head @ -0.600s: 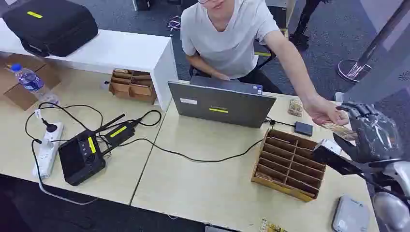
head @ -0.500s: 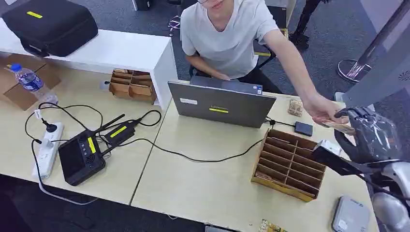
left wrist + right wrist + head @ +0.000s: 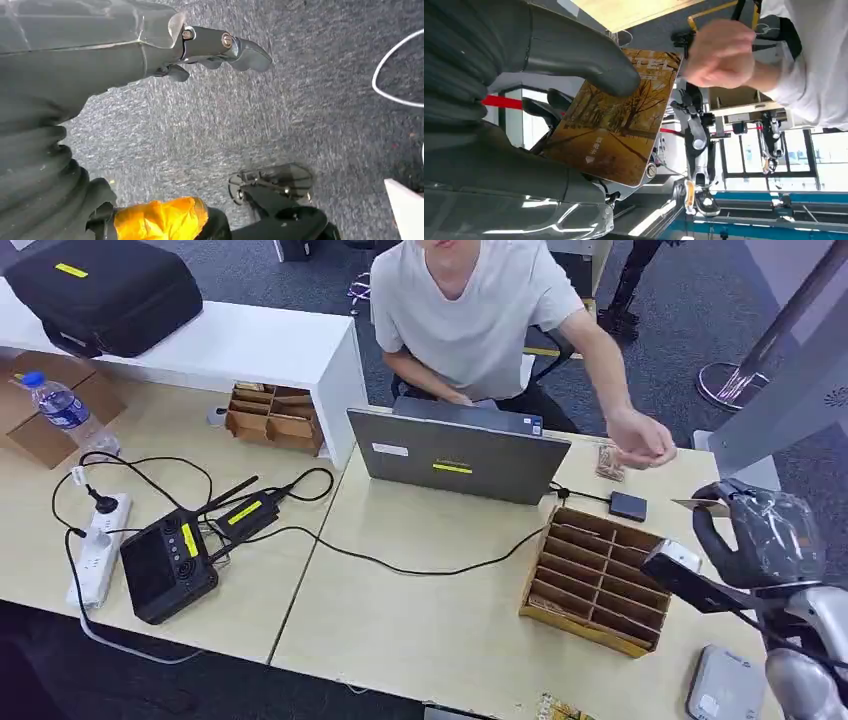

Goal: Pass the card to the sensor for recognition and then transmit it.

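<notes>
My right hand point(image 3: 762, 535) is raised over the table's right end and holds a card point(image 3: 699, 506) by one edge. In the right wrist view the card point(image 3: 616, 125) shows an orange-brown picture of trees, with my thumb point(image 3: 584, 57) pressed on its face and darker fingers behind it. A flat grey pad-like device point(image 3: 724, 686) lies on the table near the front right corner. A small black box point(image 3: 628, 505) sits behind the wooden rack. My left hand point(image 3: 215, 47) hangs over grey carpet, holding nothing, its fingers loosely apart.
A person in a white shirt sits behind a grey laptop point(image 3: 458, 455), their hand point(image 3: 640, 440) in the air left of the card. A wooden compartment rack point(image 3: 597, 578) stands beside my right hand. A black handheld device point(image 3: 168, 565), cables and a power strip point(image 3: 98, 548) lie at left.
The person's hand has let go of the card and drawn back toward the laptop. My right hand now holds the card alone and has dropped slightly.
</notes>
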Robot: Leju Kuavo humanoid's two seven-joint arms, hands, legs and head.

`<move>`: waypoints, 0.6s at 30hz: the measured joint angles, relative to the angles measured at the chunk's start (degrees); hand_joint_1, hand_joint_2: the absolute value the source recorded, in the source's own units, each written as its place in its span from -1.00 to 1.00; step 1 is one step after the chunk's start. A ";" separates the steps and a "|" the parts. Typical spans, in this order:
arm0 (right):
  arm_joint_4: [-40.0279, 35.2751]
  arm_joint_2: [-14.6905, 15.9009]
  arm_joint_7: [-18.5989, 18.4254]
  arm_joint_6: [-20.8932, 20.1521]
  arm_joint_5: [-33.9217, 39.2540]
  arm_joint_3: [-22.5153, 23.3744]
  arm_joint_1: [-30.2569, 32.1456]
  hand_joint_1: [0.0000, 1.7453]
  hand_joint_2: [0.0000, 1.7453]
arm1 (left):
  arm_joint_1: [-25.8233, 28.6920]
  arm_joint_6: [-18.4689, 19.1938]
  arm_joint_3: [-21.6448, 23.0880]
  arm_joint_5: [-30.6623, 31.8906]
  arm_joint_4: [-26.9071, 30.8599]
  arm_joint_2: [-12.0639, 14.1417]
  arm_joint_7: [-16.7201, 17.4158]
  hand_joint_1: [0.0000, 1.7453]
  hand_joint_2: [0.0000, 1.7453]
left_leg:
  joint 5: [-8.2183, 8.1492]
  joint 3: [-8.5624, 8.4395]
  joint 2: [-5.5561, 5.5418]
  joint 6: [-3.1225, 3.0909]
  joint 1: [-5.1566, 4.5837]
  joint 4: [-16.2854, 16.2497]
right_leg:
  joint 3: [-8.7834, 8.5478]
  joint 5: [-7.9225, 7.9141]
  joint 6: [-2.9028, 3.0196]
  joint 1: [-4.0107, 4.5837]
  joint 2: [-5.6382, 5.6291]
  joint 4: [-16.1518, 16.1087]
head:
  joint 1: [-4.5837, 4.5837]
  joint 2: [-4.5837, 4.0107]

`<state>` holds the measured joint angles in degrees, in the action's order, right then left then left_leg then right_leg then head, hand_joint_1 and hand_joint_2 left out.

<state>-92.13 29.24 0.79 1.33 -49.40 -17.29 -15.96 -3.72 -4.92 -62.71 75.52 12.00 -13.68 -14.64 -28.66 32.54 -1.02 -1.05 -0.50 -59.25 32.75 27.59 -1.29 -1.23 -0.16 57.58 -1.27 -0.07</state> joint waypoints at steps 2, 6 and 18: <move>-0.30 -0.02 0.00 0.22 -0.35 0.48 0.75 1.00 1.00 | 0.00 0.02 0.00 -0.22 0.00 0.00 -0.04 -1.00 1.00 | 0.00 0.00 -0.01 0.00 0.00 0.00 | 0.00 0.00 0.00 0.00 0.00 0.00 | 0.00 0.00; -1.33 0.00 -0.02 1.23 -0.66 1.79 3.14 1.00 1.00 | 0.02 0.88 0.00 -0.44 0.00 0.00 -0.33 -1.00 1.00 | 0.00 0.00 -0.01 0.00 0.00 0.00 | 0.02 0.00 0.00 0.00 0.01 -0.01 | 0.02 0.00; -11.25 -1.61 3.19 9.70 -5.77 14.75 26.15 1.00 1.00 | 0.25 -7.70 -0.02 -3.17 0.00 -0.22 -13.23 -1.00 1.00 | -0.11 0.09 -0.17 0.05 0.00 0.01 | 0.09 0.16 0.08 0.01 0.15 -0.04 | 0.00 0.00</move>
<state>-103.38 27.63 3.98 11.03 -55.16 -2.54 10.19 -3.47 -12.61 -62.73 72.35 12.00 -13.90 -27.87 -28.78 32.63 -1.20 -1.00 -0.49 -59.24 32.84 27.75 -1.20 -1.22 -0.01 57.54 -1.27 -0.07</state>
